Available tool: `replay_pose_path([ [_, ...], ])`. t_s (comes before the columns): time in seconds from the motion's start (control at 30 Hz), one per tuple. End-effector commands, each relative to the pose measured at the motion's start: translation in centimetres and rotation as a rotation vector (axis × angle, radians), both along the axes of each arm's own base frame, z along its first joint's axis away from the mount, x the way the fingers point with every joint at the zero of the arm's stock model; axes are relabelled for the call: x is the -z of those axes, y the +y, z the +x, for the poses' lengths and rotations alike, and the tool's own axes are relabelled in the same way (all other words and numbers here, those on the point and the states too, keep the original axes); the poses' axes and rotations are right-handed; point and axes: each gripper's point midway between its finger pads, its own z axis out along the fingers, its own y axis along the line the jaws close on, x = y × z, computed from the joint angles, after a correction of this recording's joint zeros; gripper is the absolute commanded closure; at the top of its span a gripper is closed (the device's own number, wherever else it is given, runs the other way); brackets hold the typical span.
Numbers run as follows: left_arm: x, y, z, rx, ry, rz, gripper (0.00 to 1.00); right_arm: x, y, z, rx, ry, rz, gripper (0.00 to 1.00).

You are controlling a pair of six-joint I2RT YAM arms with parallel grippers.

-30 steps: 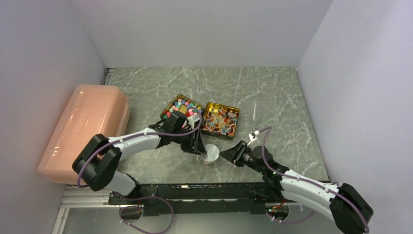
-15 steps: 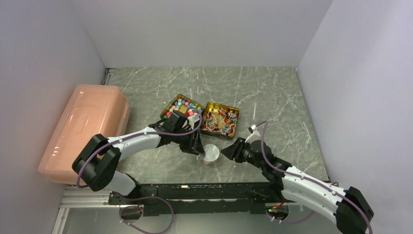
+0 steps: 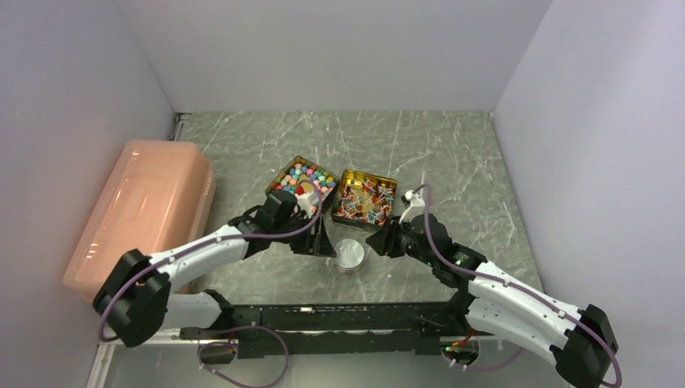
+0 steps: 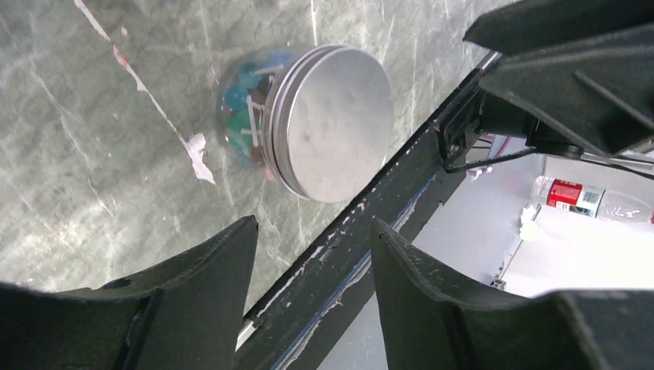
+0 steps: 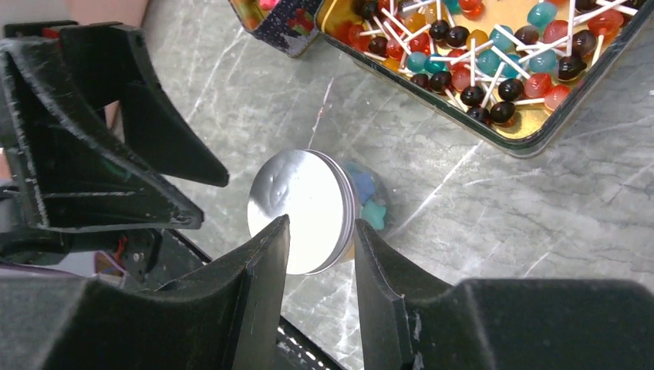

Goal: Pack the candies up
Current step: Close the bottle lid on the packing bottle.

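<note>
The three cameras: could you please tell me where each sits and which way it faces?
Top external: above and behind the bases, looking down on the table; left arm and right arm show.
Left wrist: on the left arm, looking down at the jar; its own fingers show.
Right wrist: on the right arm, facing jar and lollipop tin; its own fingers show.
Shared: both wrist views see the jar, from opposite sides.

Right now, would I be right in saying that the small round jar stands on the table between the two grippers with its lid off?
Not quite: the lid is on. The left wrist view shows the silver lid closing the jar, which does stand on the table between the left gripper and the right gripper.
</note>
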Motion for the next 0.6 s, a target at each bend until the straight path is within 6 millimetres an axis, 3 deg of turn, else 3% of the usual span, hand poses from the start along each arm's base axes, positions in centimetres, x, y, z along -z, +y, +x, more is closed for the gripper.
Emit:
replay_pose_path([
  [0.0,-0.9,0.3,-0.2,-0.009,-0.093,-0.064,0.36,-1.3,0.1,0.4,-0.055,-0.038,-0.081,0.61],
  [0.23,-0.7,1.4,-1.1,-0.040,-0.231,-0.018,0.29,-1.9,-0.8,1.2,-0.058,-0.053,-0.210,0.53],
  [0.57,0.1,0.5,-2.7,-0.120,-0.564,0.167,0.22,-2.2,-0.7,0.8,-0.111,-0.034,-0.267,0.47],
])
